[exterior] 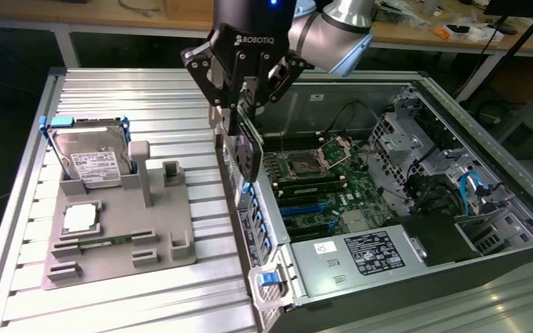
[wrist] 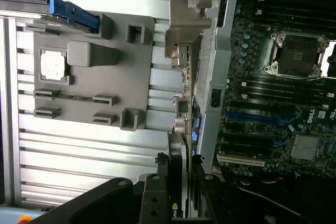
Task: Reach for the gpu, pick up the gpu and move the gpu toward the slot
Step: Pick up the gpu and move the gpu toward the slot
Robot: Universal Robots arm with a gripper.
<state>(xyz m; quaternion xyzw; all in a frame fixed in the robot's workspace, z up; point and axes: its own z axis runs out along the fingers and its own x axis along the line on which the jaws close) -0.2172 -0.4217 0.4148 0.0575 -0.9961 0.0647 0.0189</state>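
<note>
My gripper [exterior: 244, 104] hangs over the left wall of the open computer case [exterior: 488, 173] and is shut on the gpu [exterior: 246, 152]. The card hangs edge-on below the fingers as a thin dark slab, its lower end level with the case's rim. In the wrist view the gripper [wrist: 179, 176] clamps the gpu [wrist: 181, 148] from both sides, and the card runs away from the camera to its silver end bracket [wrist: 184, 30]. Beside it lies the motherboard [wrist: 273, 108] with a blue expansion slot [wrist: 251, 116] and a white one [wrist: 241, 159].
A grey fixture plate [exterior: 119, 229] at the exterior view's left holds a silver hard drive [exterior: 89, 158] with blue rails, a processor chip [exterior: 80, 218] and a slim green memory stick [exterior: 109, 241]. All of it rests on a ribbed metal table [exterior: 137, 298]. The drive cage [exterior: 405, 139] stands inside the case.
</note>
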